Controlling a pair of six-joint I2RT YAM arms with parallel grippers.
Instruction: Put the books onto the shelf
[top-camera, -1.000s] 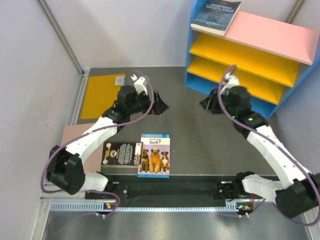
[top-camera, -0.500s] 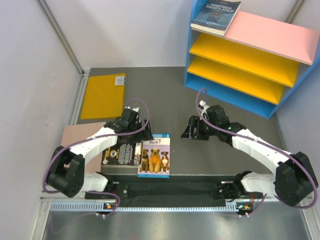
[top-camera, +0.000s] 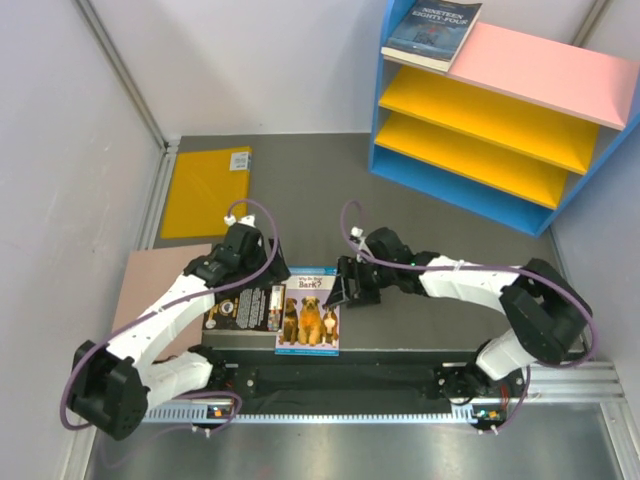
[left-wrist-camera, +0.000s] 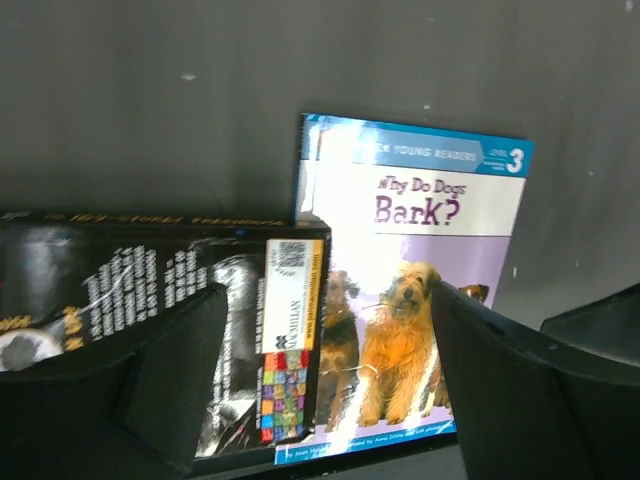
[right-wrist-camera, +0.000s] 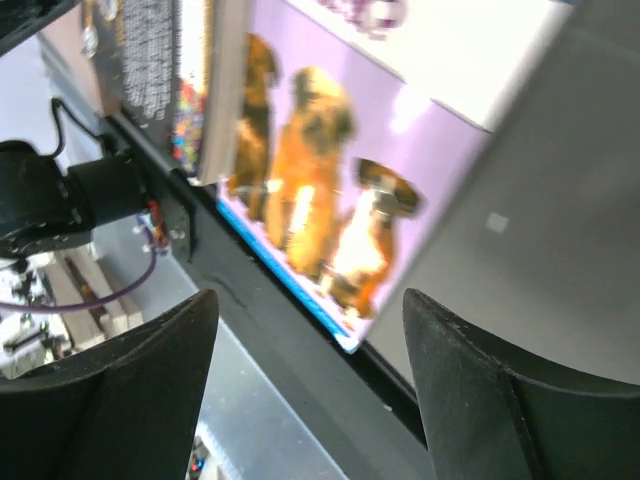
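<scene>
pick-up step. left tool (top-camera: 258, 278), wide and empty, hovers over the black book (top-camera: 238, 307) and dog book (top-camera: 310, 315). right tool (top-camera: 345, 288), also wide, is beside the dog book. next, likely: pinch one book's edge and carry it to the shelf (top-camera: 470, 190) far beyond.

Three books are counted: dog book (top-camera: 308, 310), black book (top-camera: 243, 307), navy book (top-camera: 432, 30); one shelf (top-camera: 545, 65), one yellow sheet (top-camera: 205, 190), one brown board (top-camera: 145, 275).
</scene>
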